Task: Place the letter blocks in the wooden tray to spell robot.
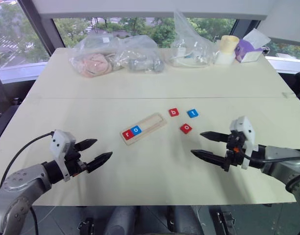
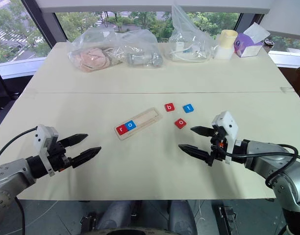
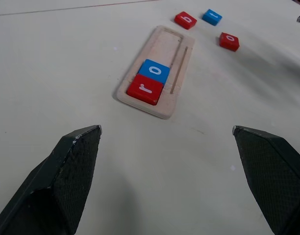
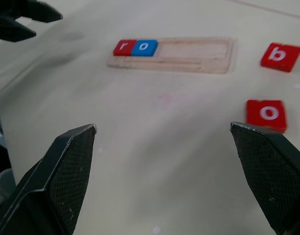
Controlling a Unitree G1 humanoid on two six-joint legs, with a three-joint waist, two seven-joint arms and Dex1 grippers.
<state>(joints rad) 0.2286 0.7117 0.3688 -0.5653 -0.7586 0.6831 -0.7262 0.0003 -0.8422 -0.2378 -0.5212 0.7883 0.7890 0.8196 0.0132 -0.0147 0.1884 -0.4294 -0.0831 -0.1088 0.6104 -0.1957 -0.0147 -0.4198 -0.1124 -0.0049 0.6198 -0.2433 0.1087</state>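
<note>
The wooden tray [image 1: 144,128] lies slanted at the table's middle, with a red r block [image 1: 127,133] and a blue o block [image 1: 136,130] at its near-left end. To its right, loose on the table, lie a red b block [image 1: 173,112], a blue t block [image 1: 192,113] and a red o block [image 1: 186,128]. My left gripper [image 1: 93,152] hovers open near the front left, apart from the tray. Over at the front right my right gripper [image 1: 207,145] stands open just short of the red o block. Neither holds anything.
Clear plastic bags [image 1: 116,56] with assorted items, a pale roll [image 1: 226,49] and a purple tissue box [image 1: 248,50] line the table's far edge by the window. A seam [image 1: 140,97] crosses the tabletop behind the blocks.
</note>
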